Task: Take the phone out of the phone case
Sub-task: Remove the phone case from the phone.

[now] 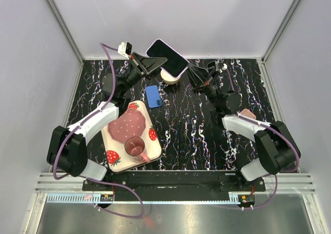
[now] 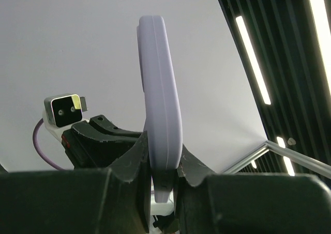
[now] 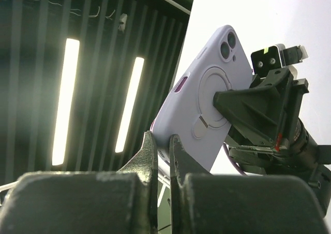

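Note:
The phone (image 1: 167, 57), dark screen up inside a lavender phone case (image 3: 201, 99), is held in the air over the back of the table. My left gripper (image 1: 156, 63) is shut on one long side of it; in the left wrist view the case (image 2: 161, 89) stands edge-on between the fingers, my gripper (image 2: 164, 164) squeezing both faces. My right gripper (image 1: 190, 72) comes from the right, and its narrow jaws (image 3: 163, 141) are shut on the case's lower corner. The case's back shows a ring, a camera cutout and the left gripper's finger (image 3: 248, 107) pressed on it.
A small blue rectangular thing (image 1: 152, 96) lies flat on the black marbled table. A white round container (image 1: 169, 77) stands under the phone. A strawberry-print tray (image 1: 151, 134) at front left carries a pink cloth (image 1: 128, 122) and a pink mug (image 1: 135, 147).

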Robot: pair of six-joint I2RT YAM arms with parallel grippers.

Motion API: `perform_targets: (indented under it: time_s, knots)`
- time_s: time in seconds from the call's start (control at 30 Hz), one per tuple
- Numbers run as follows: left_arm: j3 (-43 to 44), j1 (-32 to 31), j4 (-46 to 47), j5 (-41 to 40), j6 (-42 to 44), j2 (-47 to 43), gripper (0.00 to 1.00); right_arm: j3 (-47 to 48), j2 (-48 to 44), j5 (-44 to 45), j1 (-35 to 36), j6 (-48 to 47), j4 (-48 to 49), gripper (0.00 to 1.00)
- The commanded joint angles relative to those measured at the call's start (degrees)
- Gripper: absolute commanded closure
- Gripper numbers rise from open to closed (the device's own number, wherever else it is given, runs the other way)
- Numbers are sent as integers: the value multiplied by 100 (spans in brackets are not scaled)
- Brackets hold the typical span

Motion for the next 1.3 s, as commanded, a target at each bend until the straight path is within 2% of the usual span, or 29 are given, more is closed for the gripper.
perform_targets:
  time_s: [0.0, 0.17, 0.37, 0.47, 0.57, 0.67, 0.73, 0.77, 0.8, 0.83, 0.97, 1.07, 1.13, 1.2, 1.23, 1.27]
  knots:
    - [244, -397, 1446, 1193, -412, -638, 100, -80, 181, 1206, -153, 746, 516, 100]
    - [217, -379, 1481, 1175, -421, -647, 100, -204, 102, 1321, -153, 772, 525, 100]
    - [217, -379, 1411, 1237, -350, -656, 100, 269, 364, 1049, -144, 764, 507, 100]
    - [182, -379, 1366, 1263, -341, -656, 100, 438, 427, 715, -83, 720, 192, 100]
    - [217, -379, 1401, 1272, -359, -656, 100, 202, 261, 679, -74, 588, -221, 100]
    - [313, -379, 1305, 1325, -298, -656, 100, 17, -46, 452, -100, 247, -879, 100]
    - [375, -379, 1208, 1369, -263, -647, 100, 86, -327, -110, -118, -166, -2405, 100]
    - [375, -379, 1200, 1369, -254, -638, 100, 174, -633, -234, -118, -716, -2985, 100]
    - [375, -379, 1199, 1386, -254, -656, 100, 209, -776, -322, -127, -1018, -4061, 100]
    - [375, -379, 1191, 1395, -262, -656, 100, 314, -916, -306, -127, -1621, -4542, 100]
    - [375, -379, 761, 1518, 1, -673, 100, 796, -1330, -314, -135, -3064, -6474, 100]
    - [392, -379, 830, 1614, -69, -595, 100, 1149, -1322, -402, -127, -3805, -7146, 99]
    - [419, -379, 787, 1676, -34, -559, 100, 1368, -1235, -770, -153, -4156, -7244, 100]
    - [472, -379, 376, 1773, 132, -620, 100, 1571, -1050, -1217, -162, -4395, -7419, 94]
    - [480, -370, 225, 1808, 316, -647, 100, 1694, -980, -1350, -170, -4526, -7438, 86]
    - [533, -379, 59, 1878, 413, -682, 100, 1730, -901, -1456, -179, -4562, -7403, 82]
